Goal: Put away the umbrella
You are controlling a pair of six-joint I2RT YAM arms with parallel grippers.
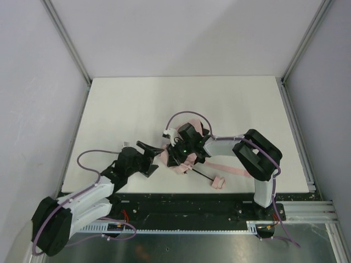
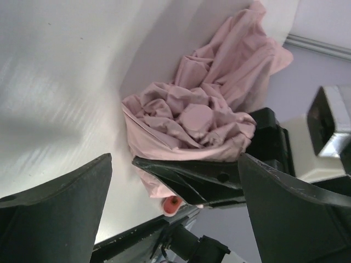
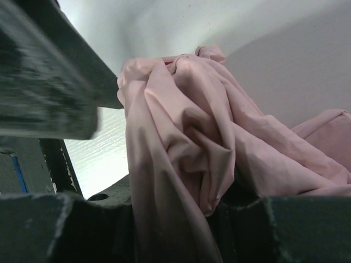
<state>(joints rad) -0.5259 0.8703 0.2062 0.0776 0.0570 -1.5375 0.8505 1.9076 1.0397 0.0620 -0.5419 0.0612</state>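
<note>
The umbrella [image 1: 174, 162] lies near the table's front middle as a crumpled pale pink bundle. Its slim black shaft [image 1: 202, 175] runs right to a small pink handle [image 1: 218, 182], and a pink strap [image 1: 233, 170] trails beyond. My right gripper [image 1: 181, 152] sits over the bundle, shut on a bunch of the pink fabric [image 3: 186, 137] that fills the space between its fingers [image 3: 307, 233]. My left gripper [image 1: 149, 158] stands wide open just left of the bundle. The left wrist view shows the fabric [image 2: 197, 120] ahead of its fingers [image 2: 55, 213], apart from them.
The white table [image 1: 137, 104] ends at a front edge just below the handle, with black rails beyond it. Grey walls and metal posts [image 1: 82, 66] close in the sides. The right gripper's black finger [image 2: 192, 175] lies across the left wrist view, a small reddish tip [image 2: 173, 204] under it.
</note>
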